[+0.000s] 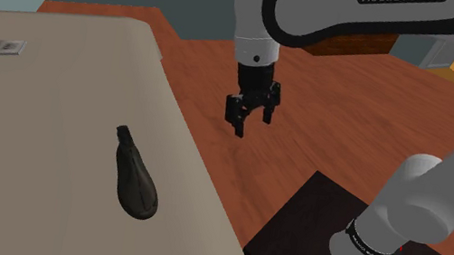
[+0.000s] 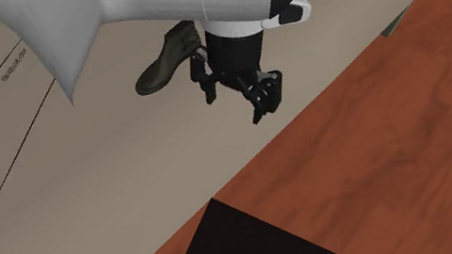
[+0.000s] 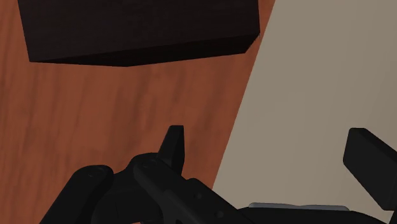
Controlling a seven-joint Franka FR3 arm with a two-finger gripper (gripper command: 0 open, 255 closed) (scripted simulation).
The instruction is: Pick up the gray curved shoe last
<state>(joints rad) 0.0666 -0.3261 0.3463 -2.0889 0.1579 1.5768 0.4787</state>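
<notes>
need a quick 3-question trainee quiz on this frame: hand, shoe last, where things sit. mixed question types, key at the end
1. True or false: the all-black two-finger hand is touching the dark grey curved shoe last.
2. Multiple choice: the shoe last lies on
A. the beige table
B. the reddish wooden floor
C. the dark box stand
3. Fill in the missing word: in the wrist view the hand's two fingers stand apart with nothing between them, so the hand is ____.

Key: 1 false; 2 A; 3 open.
</notes>
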